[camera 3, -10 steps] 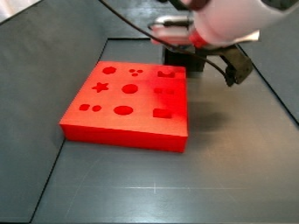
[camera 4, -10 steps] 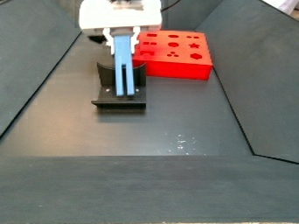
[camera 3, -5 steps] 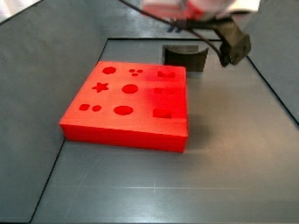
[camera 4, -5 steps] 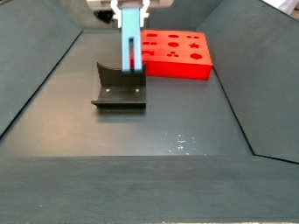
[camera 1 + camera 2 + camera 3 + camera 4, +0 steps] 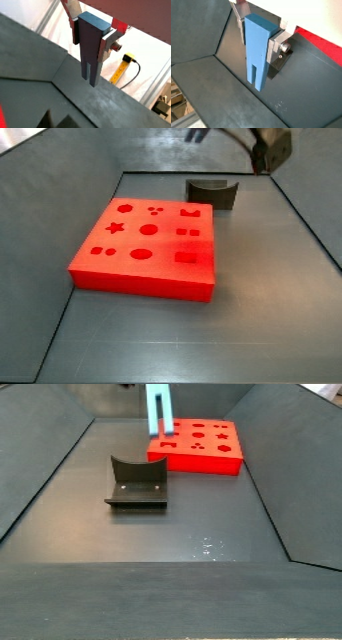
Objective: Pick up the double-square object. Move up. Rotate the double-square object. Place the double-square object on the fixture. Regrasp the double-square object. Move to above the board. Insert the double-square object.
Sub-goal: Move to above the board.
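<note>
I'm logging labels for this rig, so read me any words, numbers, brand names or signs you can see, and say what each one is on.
No readable text anywhere.
The board carries only cut-out shapes.
The fixture is unmarked.
The double-square object, clamped in the gripper high above the floor, is plain.

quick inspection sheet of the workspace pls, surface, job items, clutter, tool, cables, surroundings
surface: dark grey floor, faint pale specks near the middle.
double-square object: blue bar held upright, lifted clear of the floor, its lower end slotted.
fixture: dark bracket on the floor beside the board, unloaded.
board: red block lying flat, no cut-out filled.
clutter: nothing seen.
tool: silver fingers clamp the bar in both wrist views; tool mostly above the side views' top edge.
cables: black cable outside the enclosure.
surroundings: sloping dark walls around the floor.
</note>
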You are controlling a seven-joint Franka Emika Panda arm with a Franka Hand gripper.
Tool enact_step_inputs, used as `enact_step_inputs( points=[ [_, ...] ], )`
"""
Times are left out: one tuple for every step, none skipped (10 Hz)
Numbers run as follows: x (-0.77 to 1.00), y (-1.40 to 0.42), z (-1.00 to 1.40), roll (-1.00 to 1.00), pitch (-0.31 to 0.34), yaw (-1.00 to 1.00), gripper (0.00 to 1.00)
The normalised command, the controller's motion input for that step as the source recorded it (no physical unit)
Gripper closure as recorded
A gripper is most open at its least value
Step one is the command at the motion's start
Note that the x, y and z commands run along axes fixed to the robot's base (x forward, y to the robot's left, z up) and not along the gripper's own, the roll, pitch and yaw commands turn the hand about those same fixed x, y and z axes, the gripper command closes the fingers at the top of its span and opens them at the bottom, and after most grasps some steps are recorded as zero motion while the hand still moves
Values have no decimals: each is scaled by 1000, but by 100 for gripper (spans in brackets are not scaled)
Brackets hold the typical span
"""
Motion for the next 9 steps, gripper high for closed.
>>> enact_step_inputs(
  points=[
    [-137,-18,1000,-51,16,126,100],
    [-93,-12,775,-46,-15,101,100],
    [-63,-7,603,-44,-30,79,100],
    [-45,-8,430,-45,-33,55,100],
    [-30,-6,254,-44,-28,30,100],
    [-343,-1000,374,-1000,-49,-47,100],
    [-338,-1000,366,-1000,-50,-50,100],
    [-371,-1000,404,-1000,-54,-57,100],
    [-371,-1000,393,-1000,-55,-59,100]
  ],
)
